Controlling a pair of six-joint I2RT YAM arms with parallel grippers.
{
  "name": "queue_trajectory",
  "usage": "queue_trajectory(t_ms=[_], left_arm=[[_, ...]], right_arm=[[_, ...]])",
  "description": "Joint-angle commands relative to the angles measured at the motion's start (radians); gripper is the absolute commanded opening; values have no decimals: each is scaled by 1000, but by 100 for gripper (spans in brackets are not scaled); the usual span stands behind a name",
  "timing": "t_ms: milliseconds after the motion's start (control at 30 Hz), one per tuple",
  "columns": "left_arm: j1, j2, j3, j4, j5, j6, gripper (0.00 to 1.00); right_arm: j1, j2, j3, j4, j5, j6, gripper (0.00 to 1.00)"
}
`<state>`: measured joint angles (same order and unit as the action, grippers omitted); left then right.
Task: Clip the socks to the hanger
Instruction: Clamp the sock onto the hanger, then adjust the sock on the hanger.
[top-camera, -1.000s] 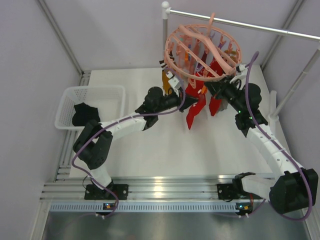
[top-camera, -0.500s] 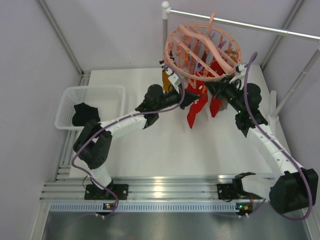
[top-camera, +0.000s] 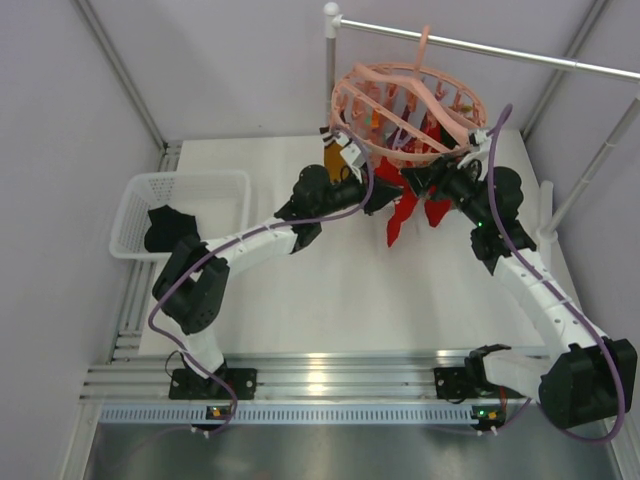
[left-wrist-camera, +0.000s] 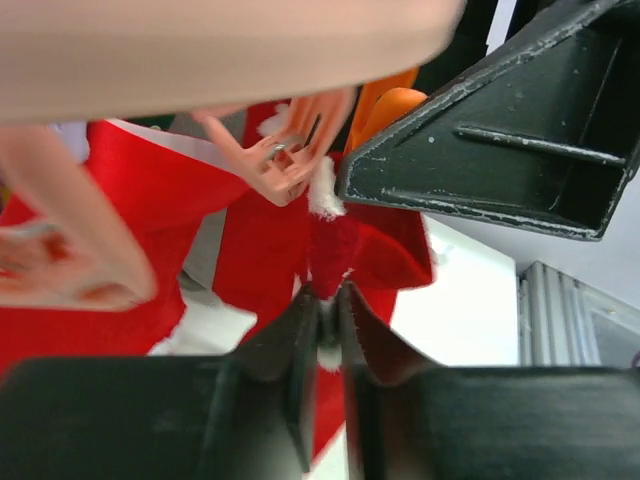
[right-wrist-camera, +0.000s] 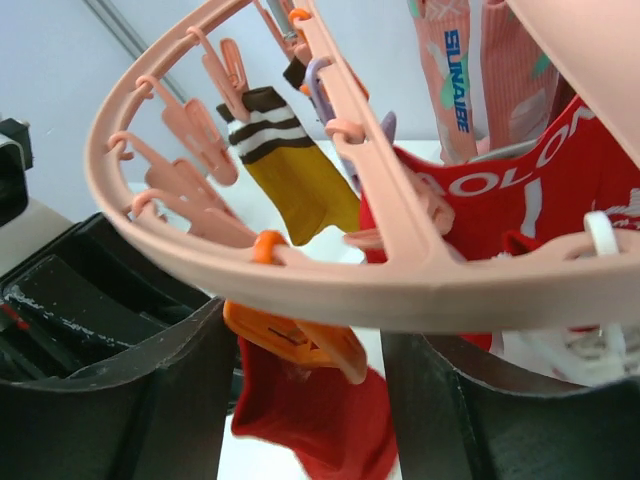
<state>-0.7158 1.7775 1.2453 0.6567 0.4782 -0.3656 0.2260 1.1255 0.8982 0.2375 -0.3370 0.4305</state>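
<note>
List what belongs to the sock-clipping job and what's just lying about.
Job: pink hanger, red sock pinched by left tool, black sock.
Lying about: white mesh basket, metal rail, mustard striped sock.

light: bright, even | shadows: soft | glare: front rail (top-camera: 320, 375) | wrist foregrounds: blurred

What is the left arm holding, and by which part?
The left gripper pinches a red sock at its white-trimmed edge, just under a pink clip.
</note>
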Motion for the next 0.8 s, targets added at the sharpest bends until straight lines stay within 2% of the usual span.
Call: queue_trajectory(t_ms=[0, 67, 100, 200, 433, 567, 767], left_arm=[[1, 3, 54, 15, 20, 2, 22], [1, -4, 45, 8, 30, 4, 35], [-1, -12, 37, 8, 39, 10, 47], [3, -52, -12, 15, 37, 37, 55], [59, -95, -63, 24, 13, 36, 60], [87, -69, -66, 148, 77, 10, 63], [88, -4, -7, 250, 157, 11, 66]], right_arm=[[1, -20, 42, 10, -10, 2, 56], [1, -16, 47, 8, -7, 2, 56], [1, -15, 47, 6, -7, 2, 55], [1, -15, 50, 5, -4, 2, 55], [-11, -29, 57, -12, -10, -10, 56], [-22, -29, 67, -27, -34, -25, 59], [-65, -23, 80, -30, -83, -19, 60]])
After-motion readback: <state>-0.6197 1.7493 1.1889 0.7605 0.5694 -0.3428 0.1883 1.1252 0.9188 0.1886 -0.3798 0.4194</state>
